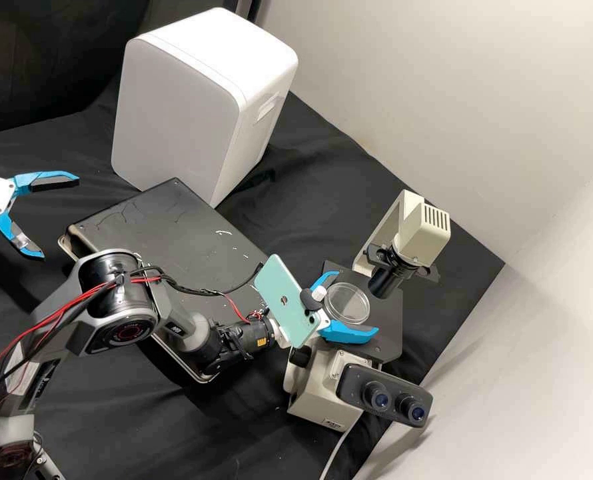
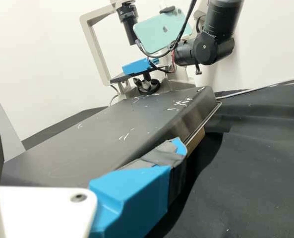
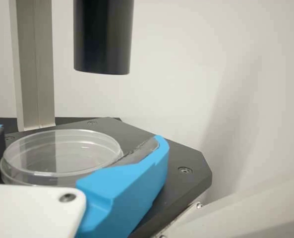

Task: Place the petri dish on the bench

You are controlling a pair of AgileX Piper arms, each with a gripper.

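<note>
Lifting high, you may knock the petri dish (image 3: 61, 153) on the lens tube (image 3: 103, 34); your right pincer (image 1: 355, 302) is open around it.

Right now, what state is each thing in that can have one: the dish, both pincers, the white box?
petri dish: flat on the microscope stage, not yet on the bench, looks empty.
right pincer: open around the dish's sides.
left pincer: open wide, holding nothing, above the bench.
white box: upright, closed.
</note>
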